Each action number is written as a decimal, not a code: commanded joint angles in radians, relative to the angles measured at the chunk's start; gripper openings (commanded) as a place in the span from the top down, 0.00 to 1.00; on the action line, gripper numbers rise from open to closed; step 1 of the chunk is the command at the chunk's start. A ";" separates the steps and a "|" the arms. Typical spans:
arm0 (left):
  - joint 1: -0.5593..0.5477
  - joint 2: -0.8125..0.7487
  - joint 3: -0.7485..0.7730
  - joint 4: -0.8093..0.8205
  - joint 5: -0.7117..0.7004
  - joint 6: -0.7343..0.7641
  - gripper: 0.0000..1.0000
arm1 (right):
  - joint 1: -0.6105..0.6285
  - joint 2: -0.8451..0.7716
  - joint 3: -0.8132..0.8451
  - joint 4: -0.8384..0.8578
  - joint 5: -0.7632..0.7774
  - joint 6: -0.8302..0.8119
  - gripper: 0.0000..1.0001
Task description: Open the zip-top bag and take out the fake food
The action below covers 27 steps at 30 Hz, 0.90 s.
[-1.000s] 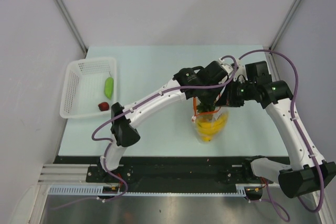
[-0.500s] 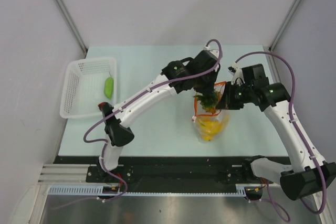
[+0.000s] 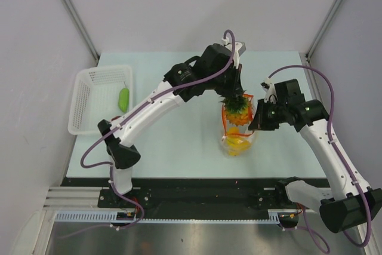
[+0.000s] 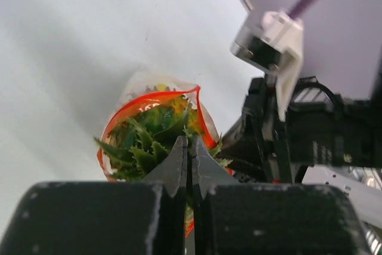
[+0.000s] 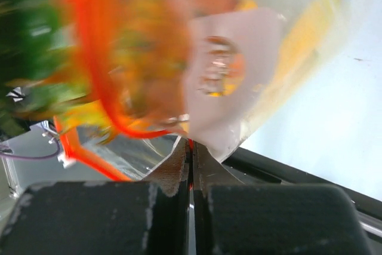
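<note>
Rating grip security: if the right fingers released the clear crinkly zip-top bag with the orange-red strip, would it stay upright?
Likely not: the clear crinkly zip-top bag looks thin and floppy, propped by the right fingers pinching its rim. The yellow toy bananas inside may anchor its base, but lifting the orange toy pineapple out could drag it over.

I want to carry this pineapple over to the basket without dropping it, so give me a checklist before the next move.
1. Left fingers shut on the pineapple crown: ok.
2. Right fingers pinching the bag rim: ok.
3. Pineapple clear of the bag mouth: not ok, partly inside.
4. Basket has bare floor: ok, beside the green piece.
5. Crown grip firm enough: cannot tell.
</note>
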<state>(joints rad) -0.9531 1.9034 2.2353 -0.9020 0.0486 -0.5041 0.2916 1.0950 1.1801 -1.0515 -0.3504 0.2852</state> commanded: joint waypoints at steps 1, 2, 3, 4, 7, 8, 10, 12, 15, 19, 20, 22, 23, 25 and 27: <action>-0.004 -0.153 -0.018 0.075 0.013 0.128 1.00 | -0.023 -0.004 0.004 0.001 0.044 0.006 1.00; -0.003 -0.177 -0.067 0.086 -0.004 0.154 1.00 | -0.038 -0.004 0.003 0.001 0.038 0.006 1.00; -0.004 -0.225 -0.097 0.097 -0.018 0.209 1.00 | -0.048 -0.004 0.003 0.002 0.039 0.008 1.00; -0.004 -0.249 -0.126 0.110 -0.026 0.238 1.00 | -0.055 -0.003 0.001 0.002 0.041 0.009 1.00; -0.004 -0.300 -0.180 0.141 -0.010 0.335 1.00 | -0.089 -0.004 0.000 0.002 0.022 0.006 1.00; -0.003 -0.303 -0.180 0.134 0.032 0.351 1.00 | -0.095 -0.004 0.001 0.002 0.013 0.005 1.00; -0.004 -0.300 -0.175 0.124 0.056 0.366 1.00 | -0.097 -0.001 0.009 -0.001 0.010 0.005 1.00; -0.004 -0.303 -0.180 0.120 0.082 0.348 1.00 | -0.094 0.000 0.010 -0.001 -0.005 0.006 1.00; -0.003 -0.319 -0.216 0.187 0.157 0.323 1.00 | -0.089 0.000 0.026 -0.005 0.002 0.011 1.00; 0.007 -0.343 -0.246 0.264 0.220 0.296 1.00 | -0.086 0.008 0.050 -0.018 0.008 0.012 1.00; 0.010 -0.352 -0.255 0.282 0.241 0.291 1.00 | -0.086 0.015 0.058 -0.021 0.010 0.012 1.00; 0.033 -0.371 -0.296 0.368 0.351 0.268 1.00 | -0.082 0.019 0.064 -0.022 0.011 0.017 1.00; 0.045 -0.395 -0.321 0.415 0.403 0.215 1.00 | -0.078 0.023 0.067 -0.021 0.010 0.017 1.00; 0.063 -0.418 -0.374 0.515 0.441 0.167 1.00 | -0.074 0.026 0.072 -0.018 0.007 0.020 1.00; 0.066 -0.446 -0.387 0.520 0.390 0.160 1.00 | -0.075 0.031 0.070 -0.015 0.002 0.025 1.00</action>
<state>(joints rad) -0.9096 1.5623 1.8736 -0.5751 0.3683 -0.2691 0.2100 1.1210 1.2068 -1.0718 -0.3473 0.2970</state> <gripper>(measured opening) 0.011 0.010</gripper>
